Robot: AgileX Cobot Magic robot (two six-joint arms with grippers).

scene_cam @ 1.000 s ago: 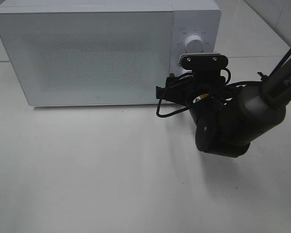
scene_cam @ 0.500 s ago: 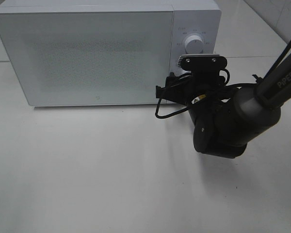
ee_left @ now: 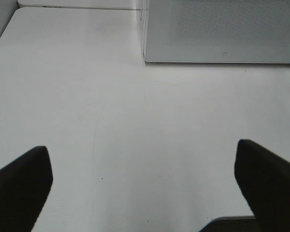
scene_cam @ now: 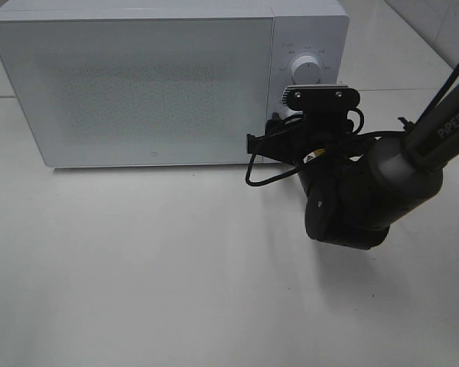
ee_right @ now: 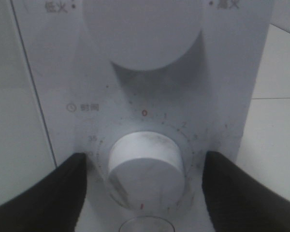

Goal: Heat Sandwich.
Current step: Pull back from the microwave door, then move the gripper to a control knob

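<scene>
– where is the right gripper (ee_right: 144, 166)?
– at the microwave (scene_cam: 153, 84) control panel. its fingers (ee_right: 38, 193) stand spread on either side of the timer dial (ee_right: 145, 154), just clear of it, with the upper dial (ee_right: 142, 29) above.
– and the left gripper (ee_left: 145, 193)?
– spread wide over the bare white table (ee_left: 135, 121), grasping nothing, in front of the microwave.
– the sandwich?
– it shows in no view. the door (scene_cam: 138, 84) is closed, so nobody can tell where it is.
</scene>
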